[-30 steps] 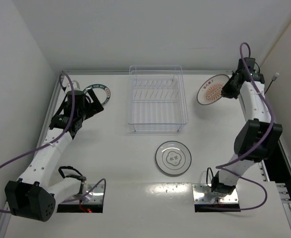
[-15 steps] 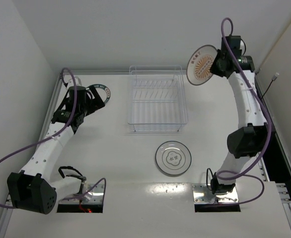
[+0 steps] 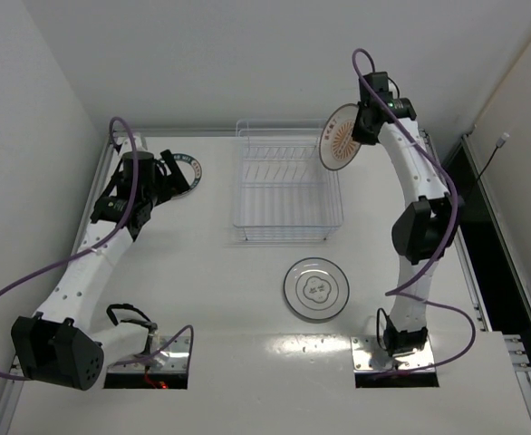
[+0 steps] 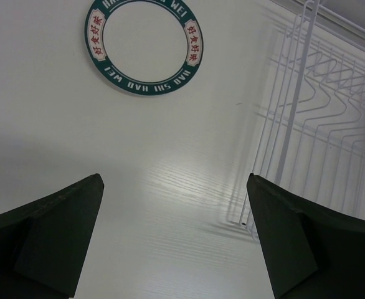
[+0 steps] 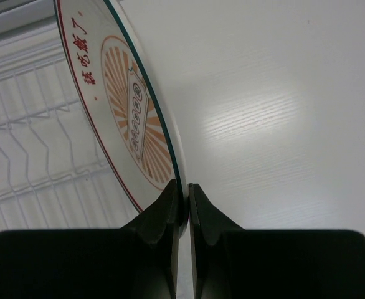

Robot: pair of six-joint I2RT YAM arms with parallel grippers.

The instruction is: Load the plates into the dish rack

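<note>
My right gripper is shut on the rim of the orange sunburst plate, held on edge in the air above the right side of the white wire dish rack. In the right wrist view the plate stands nearly edge-on between my gripper. The teal-rimmed plate lies flat at the back left; my left gripper is open beside it. In the left wrist view that plate lies ahead of my open gripper. The grey-ringed flower plate lies flat in front of the rack.
The rack's wires show at the right of the left wrist view and at the left of the right wrist view. White walls close the table's back and sides. Two mounting plates sit at the near edge.
My right gripper has lifted the sunburst plate off the table at the back right and carried it left, tilting it upright over the rack's right side. The left arm shifted slightly.
</note>
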